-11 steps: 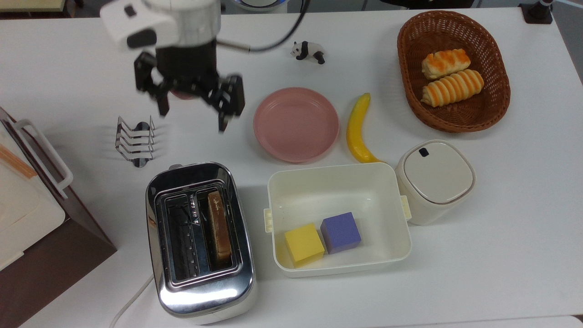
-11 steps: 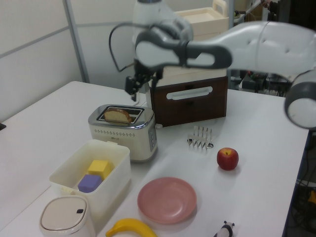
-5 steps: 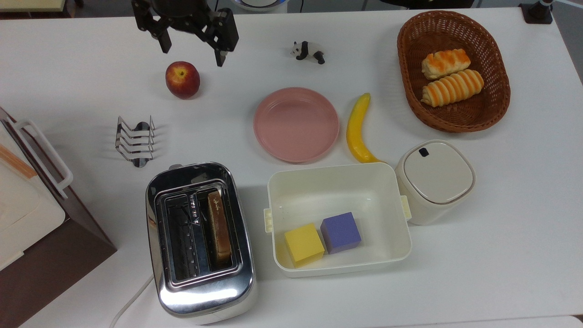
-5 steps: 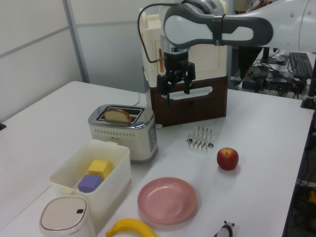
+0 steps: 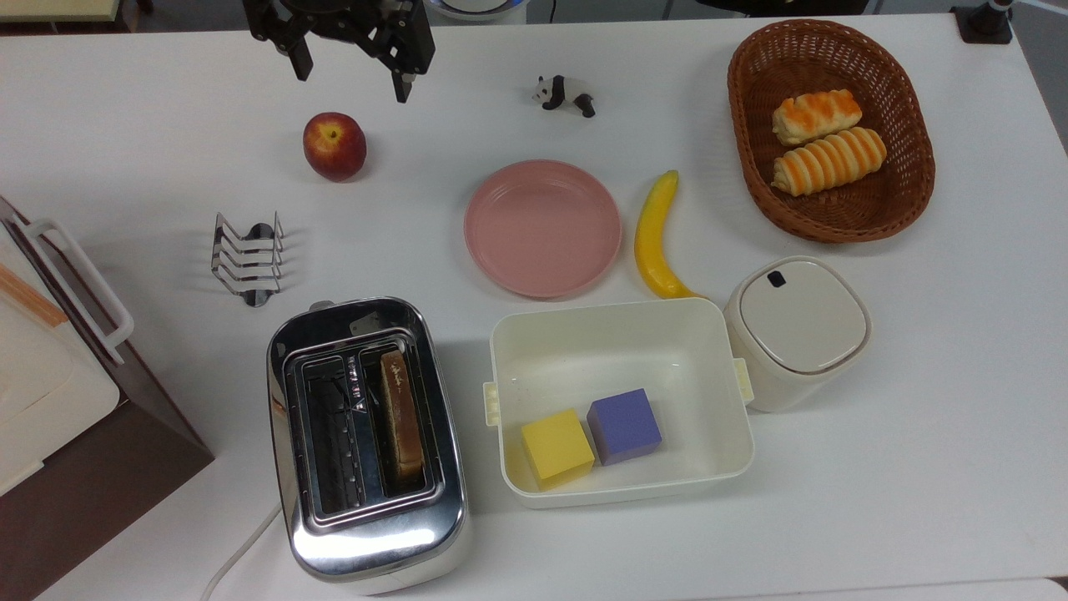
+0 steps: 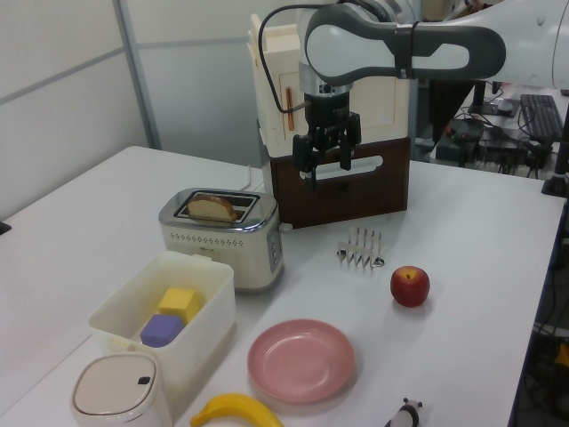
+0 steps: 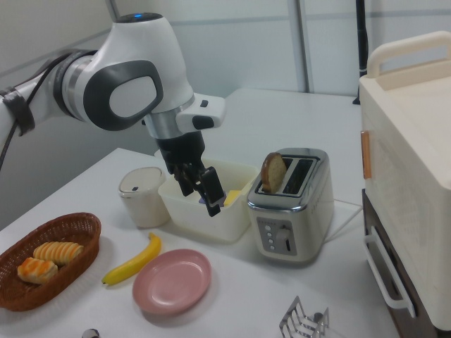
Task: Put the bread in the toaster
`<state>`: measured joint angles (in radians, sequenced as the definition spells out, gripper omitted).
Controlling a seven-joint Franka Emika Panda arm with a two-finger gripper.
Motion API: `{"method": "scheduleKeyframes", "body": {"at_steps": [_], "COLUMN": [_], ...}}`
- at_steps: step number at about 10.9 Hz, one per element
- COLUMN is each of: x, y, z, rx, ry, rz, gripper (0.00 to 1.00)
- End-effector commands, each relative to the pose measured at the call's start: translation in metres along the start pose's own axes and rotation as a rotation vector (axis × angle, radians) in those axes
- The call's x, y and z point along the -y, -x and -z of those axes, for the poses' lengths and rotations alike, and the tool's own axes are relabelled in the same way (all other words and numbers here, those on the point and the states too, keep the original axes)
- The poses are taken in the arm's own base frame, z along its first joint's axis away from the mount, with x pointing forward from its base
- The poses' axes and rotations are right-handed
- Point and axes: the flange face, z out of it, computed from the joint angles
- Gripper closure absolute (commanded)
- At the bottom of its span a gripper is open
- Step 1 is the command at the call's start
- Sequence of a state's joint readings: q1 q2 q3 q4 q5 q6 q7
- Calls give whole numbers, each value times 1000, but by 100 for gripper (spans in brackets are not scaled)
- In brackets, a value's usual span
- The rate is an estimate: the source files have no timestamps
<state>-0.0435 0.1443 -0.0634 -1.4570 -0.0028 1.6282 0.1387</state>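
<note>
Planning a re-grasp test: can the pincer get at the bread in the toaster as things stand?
Probably yes. The pincer hangs open and empty above the table, and the bread stands proud of the toaster slot, nothing above it.

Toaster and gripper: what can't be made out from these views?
- Bread: lower part hidden inside the toaster slot in the top, left and right views.
- Gripper: upper body cut off by the top view's upper edge.
- Toaster's white cord: runs off the top view's bottom edge.
</note>
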Motion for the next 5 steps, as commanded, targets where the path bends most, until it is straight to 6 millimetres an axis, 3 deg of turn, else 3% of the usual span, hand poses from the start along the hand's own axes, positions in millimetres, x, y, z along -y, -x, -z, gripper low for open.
{"method": "scheduleKeyframes", "body": {"at_steps": [1,5], "x": [3,0], "y": [13,11], "z": [1,0], "rx": [12,10], "ry": [3,10], "rz": [51,52], "gripper": [0,0]}}
